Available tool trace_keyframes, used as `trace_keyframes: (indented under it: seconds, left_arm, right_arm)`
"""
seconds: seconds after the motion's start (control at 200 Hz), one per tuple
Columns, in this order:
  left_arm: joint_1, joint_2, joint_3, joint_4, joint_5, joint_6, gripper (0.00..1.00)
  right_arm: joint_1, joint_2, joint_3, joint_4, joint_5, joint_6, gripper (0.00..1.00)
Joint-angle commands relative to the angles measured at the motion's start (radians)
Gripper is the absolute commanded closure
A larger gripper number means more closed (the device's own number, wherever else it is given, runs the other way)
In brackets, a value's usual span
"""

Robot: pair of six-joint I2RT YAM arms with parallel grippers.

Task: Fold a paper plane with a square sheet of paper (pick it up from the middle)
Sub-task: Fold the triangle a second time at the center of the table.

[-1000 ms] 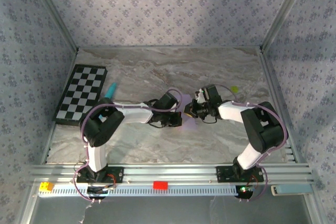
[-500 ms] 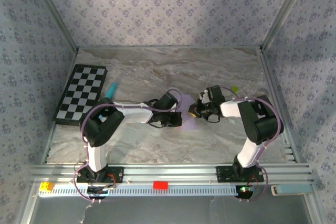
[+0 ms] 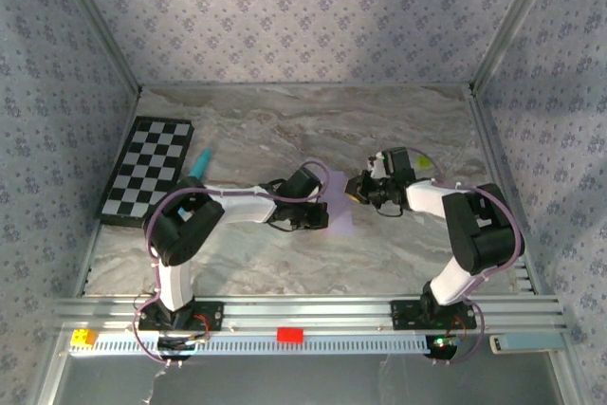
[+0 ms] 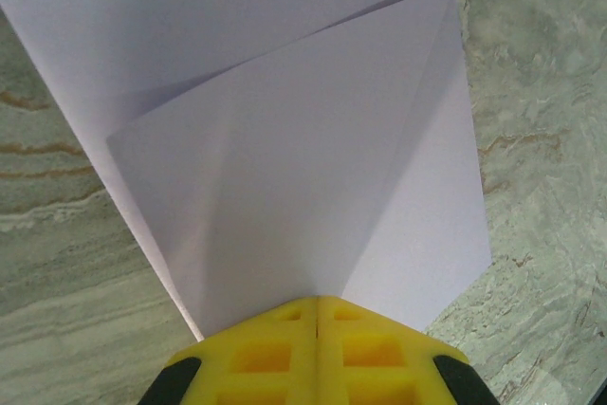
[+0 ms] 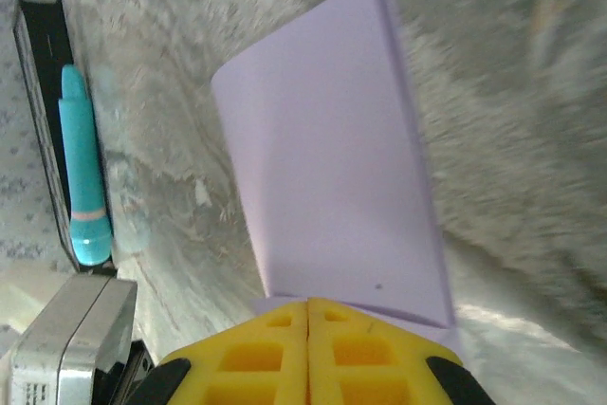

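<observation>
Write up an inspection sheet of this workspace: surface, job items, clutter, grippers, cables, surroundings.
Surface: marbled table, no spills seen.
Job's things: square sheet of paper, pale lilac, partly folded with a diagonal flap, mid-table between the arms.
Clutter: checkerboard at far left; teal pen beside it; small yellow-green item at right, too small to identify; yellow block and red block on the front rail.
Grippers: left gripper and right gripper, yellow fingers shut on opposite sides of the sheet.
Cables: purple cables loop along both arms.
Surroundings: patterned walls on three sides.
</observation>
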Motion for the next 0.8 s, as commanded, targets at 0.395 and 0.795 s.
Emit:
trace_keyframes:
  seconds: [0.395, 0.795]
  left_arm:
    - [-0.003, -0.037, 0.060, -0.134, 0.002, -0.039, 0.99]
    - [-0.005, 0.047, 0.127, 0.025, 0.084, -0.150, 0.96]
  right_arm:
    - [0.040, 0.136, -0.041, -0.049, 0.023, -0.052, 0.99]
    - [0.041, 0.132, -0.048, -0.049, 0.036, -0.043, 0.99]
